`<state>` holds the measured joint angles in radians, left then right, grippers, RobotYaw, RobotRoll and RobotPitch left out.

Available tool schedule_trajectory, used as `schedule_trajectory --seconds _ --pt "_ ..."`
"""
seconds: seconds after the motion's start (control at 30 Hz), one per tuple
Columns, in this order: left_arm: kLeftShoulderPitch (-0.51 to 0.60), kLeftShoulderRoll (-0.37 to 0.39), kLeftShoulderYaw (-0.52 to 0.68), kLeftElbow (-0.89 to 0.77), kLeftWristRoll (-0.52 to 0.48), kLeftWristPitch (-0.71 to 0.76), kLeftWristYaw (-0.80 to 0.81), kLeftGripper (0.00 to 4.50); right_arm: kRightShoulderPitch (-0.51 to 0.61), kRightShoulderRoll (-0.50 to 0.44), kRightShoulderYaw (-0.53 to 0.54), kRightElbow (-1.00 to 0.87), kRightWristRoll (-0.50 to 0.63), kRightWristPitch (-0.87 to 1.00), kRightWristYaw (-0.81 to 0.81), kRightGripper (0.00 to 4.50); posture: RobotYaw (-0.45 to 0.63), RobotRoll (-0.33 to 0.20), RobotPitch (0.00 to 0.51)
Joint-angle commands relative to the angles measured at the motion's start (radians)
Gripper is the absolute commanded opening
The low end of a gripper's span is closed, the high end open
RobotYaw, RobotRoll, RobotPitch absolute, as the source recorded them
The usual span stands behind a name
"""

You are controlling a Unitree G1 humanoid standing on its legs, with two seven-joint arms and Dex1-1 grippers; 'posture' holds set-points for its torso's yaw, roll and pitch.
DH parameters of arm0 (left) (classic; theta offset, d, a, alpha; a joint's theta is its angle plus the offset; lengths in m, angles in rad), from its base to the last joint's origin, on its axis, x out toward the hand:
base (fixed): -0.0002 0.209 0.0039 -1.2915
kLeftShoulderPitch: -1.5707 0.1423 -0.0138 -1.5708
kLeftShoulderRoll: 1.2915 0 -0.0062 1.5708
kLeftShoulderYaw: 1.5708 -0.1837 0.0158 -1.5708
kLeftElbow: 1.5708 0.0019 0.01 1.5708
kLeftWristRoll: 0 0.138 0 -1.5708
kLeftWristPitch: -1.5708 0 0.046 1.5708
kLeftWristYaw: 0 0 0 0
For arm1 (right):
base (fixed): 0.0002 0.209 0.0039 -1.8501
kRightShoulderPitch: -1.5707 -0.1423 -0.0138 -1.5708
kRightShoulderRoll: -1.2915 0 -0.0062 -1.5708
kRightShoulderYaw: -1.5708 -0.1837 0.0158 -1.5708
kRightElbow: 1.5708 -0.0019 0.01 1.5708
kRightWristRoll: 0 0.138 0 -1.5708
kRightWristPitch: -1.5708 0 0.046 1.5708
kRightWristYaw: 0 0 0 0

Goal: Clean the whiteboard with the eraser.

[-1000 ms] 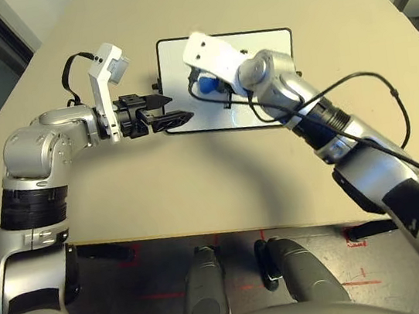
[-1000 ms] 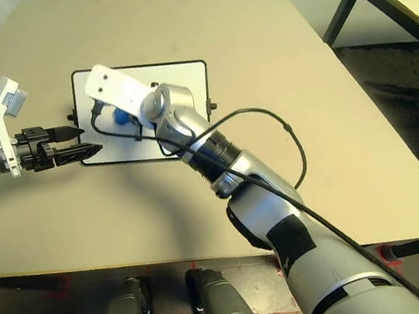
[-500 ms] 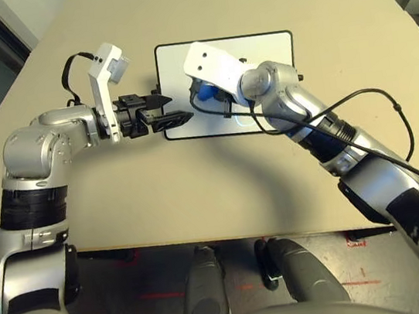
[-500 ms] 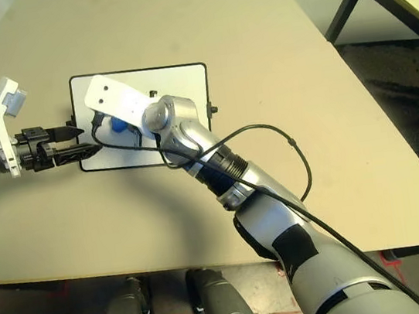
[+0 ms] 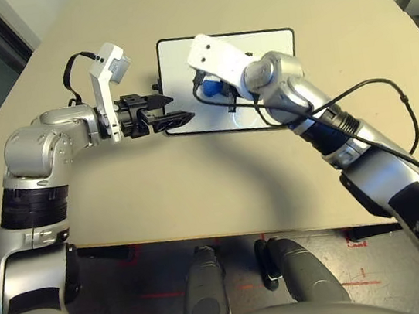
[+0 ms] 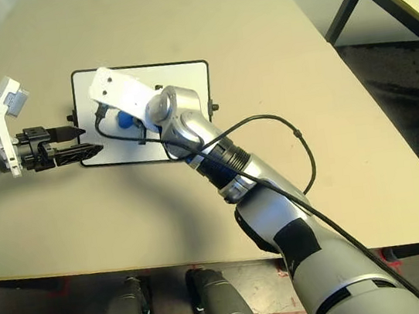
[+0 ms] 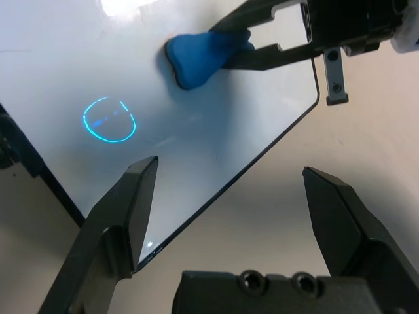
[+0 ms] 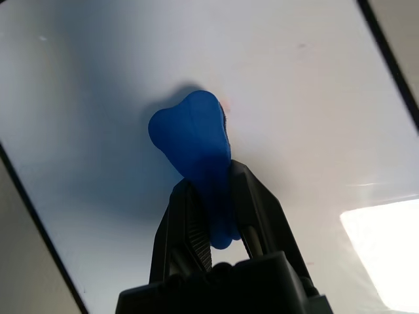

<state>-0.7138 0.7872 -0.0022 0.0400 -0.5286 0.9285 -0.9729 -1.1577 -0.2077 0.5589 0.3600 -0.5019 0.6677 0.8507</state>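
Right gripper, clamped on small bright blue eraser, shifted rightward across black-framed rectangular whiteboard; left gripper spread open, empty, at board's near-left corner.

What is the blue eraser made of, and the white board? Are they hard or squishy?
The eraser looks like soft foam or rubber: matte, rounded, pinched where the right hand grips it, though I can't be sure. The whiteboard looks hard and glossy, like coated plastic or enamel: it mirrors a bright light and a blue ring. Its thin black frame looks like plastic.
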Motion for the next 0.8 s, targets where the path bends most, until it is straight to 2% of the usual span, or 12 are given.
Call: schedule_trajectory --seconds 0.03,0.3,0.57,0.8 --pt "0.003 0.0 -0.01 -0.001 0.009 0.003 -0.001 4.5 -0.011 -0.007 -0.026 0.016 0.013 0.017 -0.009 0.62 0.0 0.0 0.173" --pt "0.001 0.002 -0.01 0.001 0.009 0.003 -0.004 4.5 -0.002 -0.009 -0.018 -0.001 0.018 0.029 -0.004 0.62 0.0 0.0 0.176" --pt "-0.002 0.002 -0.012 0.004 0.011 0.001 -0.005 4.5 0.068 -0.015 0.027 -0.103 0.021 0.044 0.051 0.62 0.0 0.0 0.176" --pt "-0.004 -0.004 -0.013 0.011 0.017 -0.004 -0.006 4.5 0.021 -0.016 -0.006 -0.109 0.032 0.043 0.046 0.62 0.0 0.0 0.169"
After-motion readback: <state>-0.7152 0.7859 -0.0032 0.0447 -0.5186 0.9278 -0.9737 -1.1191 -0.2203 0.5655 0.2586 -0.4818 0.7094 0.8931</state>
